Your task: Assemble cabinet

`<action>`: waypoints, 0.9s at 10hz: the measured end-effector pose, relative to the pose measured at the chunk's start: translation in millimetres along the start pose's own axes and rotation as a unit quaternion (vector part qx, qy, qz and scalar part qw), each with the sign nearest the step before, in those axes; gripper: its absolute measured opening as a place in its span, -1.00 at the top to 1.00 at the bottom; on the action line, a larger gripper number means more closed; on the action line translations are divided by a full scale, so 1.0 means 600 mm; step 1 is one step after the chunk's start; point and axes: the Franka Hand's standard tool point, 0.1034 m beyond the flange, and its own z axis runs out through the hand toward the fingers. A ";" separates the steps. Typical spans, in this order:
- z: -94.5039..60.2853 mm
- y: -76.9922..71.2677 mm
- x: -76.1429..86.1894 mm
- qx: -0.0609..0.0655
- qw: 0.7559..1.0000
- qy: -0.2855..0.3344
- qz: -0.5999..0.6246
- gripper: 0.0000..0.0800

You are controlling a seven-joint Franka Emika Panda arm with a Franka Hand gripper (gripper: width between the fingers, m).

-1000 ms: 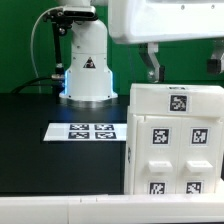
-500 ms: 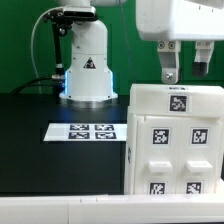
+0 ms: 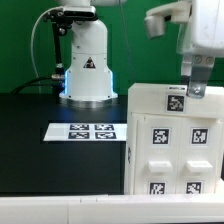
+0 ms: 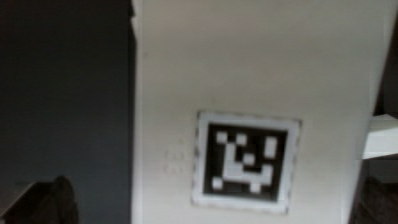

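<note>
The cabinet (image 3: 175, 140) is a large white box with square black-and-white tags on its panelled faces; it stands on the black table at the exterior view's right. My gripper (image 3: 194, 90) hangs down astride its top, with the fingertips at the level of the top tag (image 3: 177, 100). In the wrist view the cabinet's white face (image 4: 196, 90) and one tag (image 4: 244, 165) fill the space between my dark fingertips (image 4: 39, 203). The gripper (image 4: 210, 205) is open wide, its jaws standing on either side of that face. Nothing is gripped.
The marker board (image 3: 92, 131) lies flat on the black table (image 3: 40, 115), at the exterior view's left of the cabinet. The arm's white base (image 3: 87, 65) stands behind it. A white rail (image 3: 60, 210) runs along the front edge.
The gripper has moved toward the exterior view's right and come down, turning as it went, from above the cabinet to its top edge. The jaws stayed open. The cabinet's top has shifted slightly to the exterior view's left; its body has not moved.
</note>
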 end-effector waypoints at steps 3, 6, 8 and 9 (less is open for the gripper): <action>0.005 0.006 -0.036 0.017 0.996 -0.003 0.086 -0.96; 0.005 0.006 -0.035 0.016 0.993 -0.004 0.117 -0.40; 0.004 0.005 -0.034 0.016 0.983 -0.004 0.184 -0.40; 0.003 0.005 -0.033 0.016 0.976 -0.004 0.219 -0.40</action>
